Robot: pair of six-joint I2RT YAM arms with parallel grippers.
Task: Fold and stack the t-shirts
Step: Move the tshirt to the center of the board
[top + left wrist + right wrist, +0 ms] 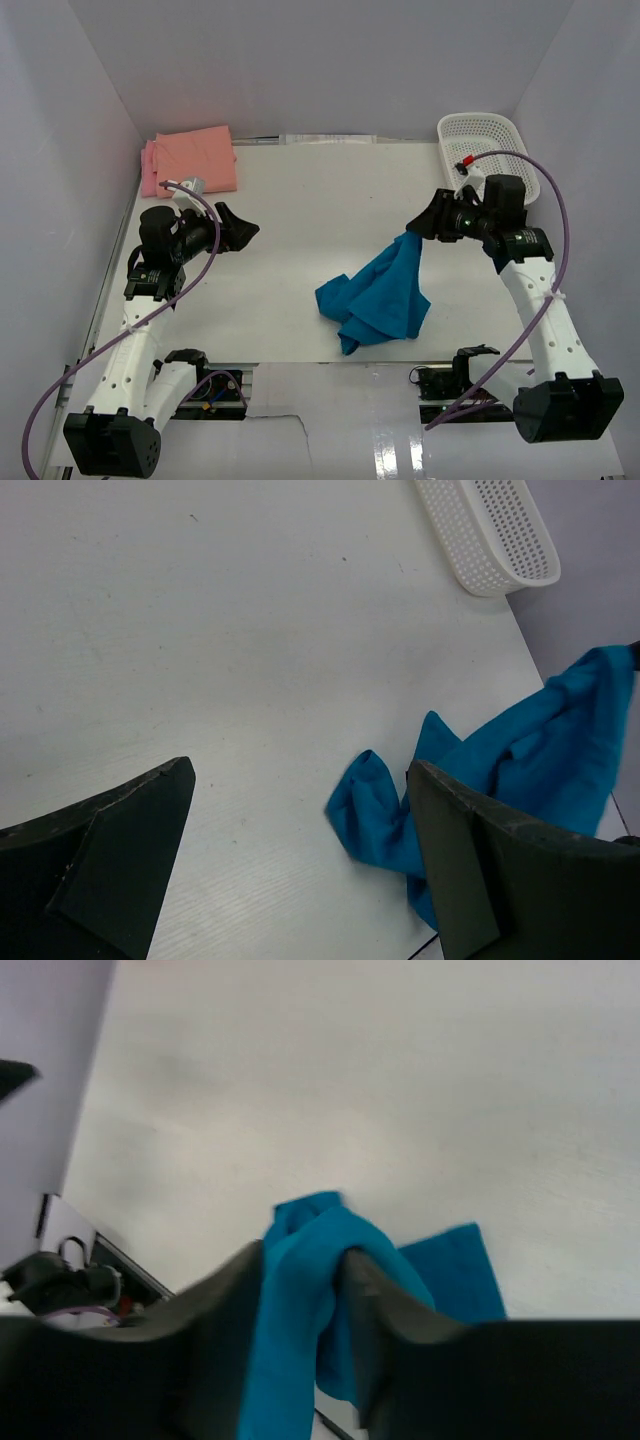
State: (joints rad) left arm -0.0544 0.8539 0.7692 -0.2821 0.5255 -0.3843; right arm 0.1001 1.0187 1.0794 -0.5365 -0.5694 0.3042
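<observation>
Tee (380,295) is hanging bunched from R gripper (415,225), jaws part open and opening around a wad, lower half pooling on table (300,200) right below it. L gripper (235,232) is idling wide open, empty, well apart from cloth. Risk: it's gripping a wad, not an edge, so tee is prob slipping out or landing crumpled on release. Folded stack (195,160) is sitting just beyond L gripper.

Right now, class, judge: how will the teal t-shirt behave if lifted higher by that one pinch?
Probably floppy: the teal t-shirt drapes in folds from the right gripper to the table. Likely light, since one small pinched bunch carries its raised part. It would probably sag and swing, not hold shape.
</observation>
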